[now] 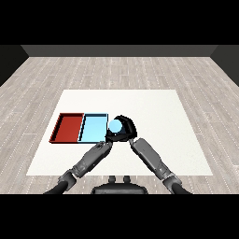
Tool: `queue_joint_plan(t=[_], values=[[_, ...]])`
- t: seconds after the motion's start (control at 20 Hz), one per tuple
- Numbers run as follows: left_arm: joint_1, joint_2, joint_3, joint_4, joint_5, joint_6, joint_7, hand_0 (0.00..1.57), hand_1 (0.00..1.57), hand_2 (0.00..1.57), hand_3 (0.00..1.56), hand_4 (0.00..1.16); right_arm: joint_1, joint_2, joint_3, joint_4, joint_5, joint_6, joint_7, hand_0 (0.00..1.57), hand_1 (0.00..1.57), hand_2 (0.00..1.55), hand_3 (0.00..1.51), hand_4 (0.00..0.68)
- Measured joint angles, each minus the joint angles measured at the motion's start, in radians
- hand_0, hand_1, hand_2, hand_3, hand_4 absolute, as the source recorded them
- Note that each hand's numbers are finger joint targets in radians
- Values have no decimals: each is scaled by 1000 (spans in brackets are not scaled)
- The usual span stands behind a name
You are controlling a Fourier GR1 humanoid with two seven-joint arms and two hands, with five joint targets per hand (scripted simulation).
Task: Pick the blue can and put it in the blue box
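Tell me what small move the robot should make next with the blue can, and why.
Probably carry the blue can a little further left, over the light blue tray, before letting go. The right hand is curled round the can, which sits at the tray's right edge rather than over its floor, so releasing now might miss.

Two trays side by side on the tabletop (154,107), one tray (66,127) left, other tray (92,128) right, can (115,125) just beside its right edge, in the right hand (125,132)

My only view: head camera, looking down and forward across white counter (154,107), set back, both forearms entering from lower corners.
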Motion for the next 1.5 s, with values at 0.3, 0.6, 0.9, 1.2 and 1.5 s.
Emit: queue_joint_plan(t=[0.3, 0.6, 0.9, 1.2, 1.5], values=[[-32, 2, -7, 24, 9, 45, -4, 1571, 1571, 1558, 1472, 1142, -5, -3, -8, -8, -6, 1, 17, 1425, 1425, 1464, 1376, 522], [-7, -4, 8, 17, -33, 68, 1, 1571, 1571, 1559, 1466, 1138, 6, 9, -9, -2, 35, -6, 26, 0, 0, 0, 0, 0], [8, -6, 24, 15, -66, 66, 13, 1571, 1571, 1569, 1478, 1142, 23, 13, 4, -10, 73, -16, 41, 0, 0, 0, 0, 0], [8, -10, 33, 17, -58, 66, 0, 1571, 1571, 1571, 1493, 1149, 13, 9, -29, -13, 86, -16, 59, 0, 0, 0, 0, 0], [19, -15, 73, 25, -51, 39, -10, 1571, 1571, 1571, 1487, 1143, 26, -8, -152, -71, 23, 34, 80, 0, 0, 0, 0, 0]])
